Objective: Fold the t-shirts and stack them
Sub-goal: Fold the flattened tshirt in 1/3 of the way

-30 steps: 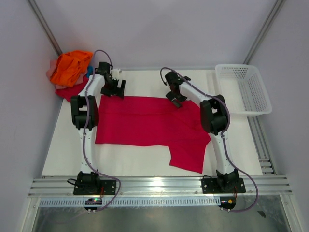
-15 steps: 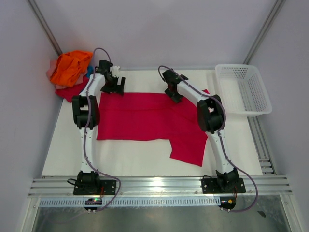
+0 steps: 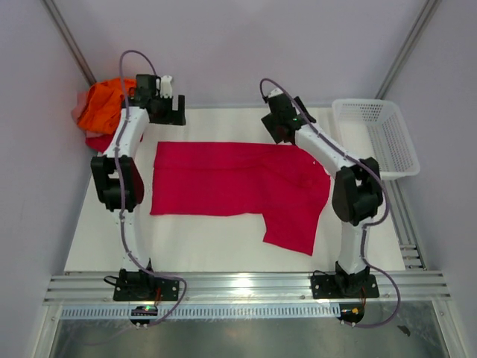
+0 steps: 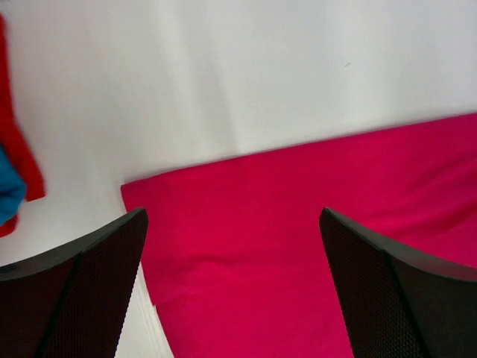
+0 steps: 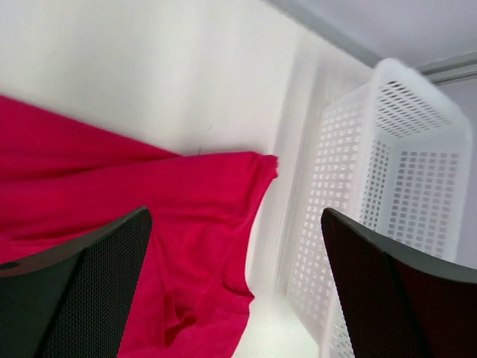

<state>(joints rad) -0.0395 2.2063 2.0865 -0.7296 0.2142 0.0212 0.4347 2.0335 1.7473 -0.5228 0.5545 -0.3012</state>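
Note:
A crimson t-shirt (image 3: 231,183) lies spread flat on the white table (image 3: 201,246), with a flap hanging toward the front right. My left gripper (image 3: 168,110) hovers open above the shirt's far left corner (image 4: 313,246), with nothing between its fingers (image 4: 74,298). My right gripper (image 3: 287,127) hovers open over the far right edge, where a sleeve (image 5: 223,179) points toward the basket. More t-shirts sit piled at the back left: an orange one (image 3: 104,104), a red one (image 3: 100,140), a pale pink one (image 3: 78,112) and a blue bit (image 4: 9,194).
A white mesh basket (image 3: 376,138) stands at the back right, close to the crimson sleeve in the right wrist view (image 5: 387,186). Grey walls and metal posts close in the table at the back and sides. An aluminium rail (image 3: 246,287) runs along the near edge.
Both grippers have lifted off the shirt's far edge and pulled back toward the rear. The shirt shifted slightly away from the arms, and its right sleeve now lies spread out.

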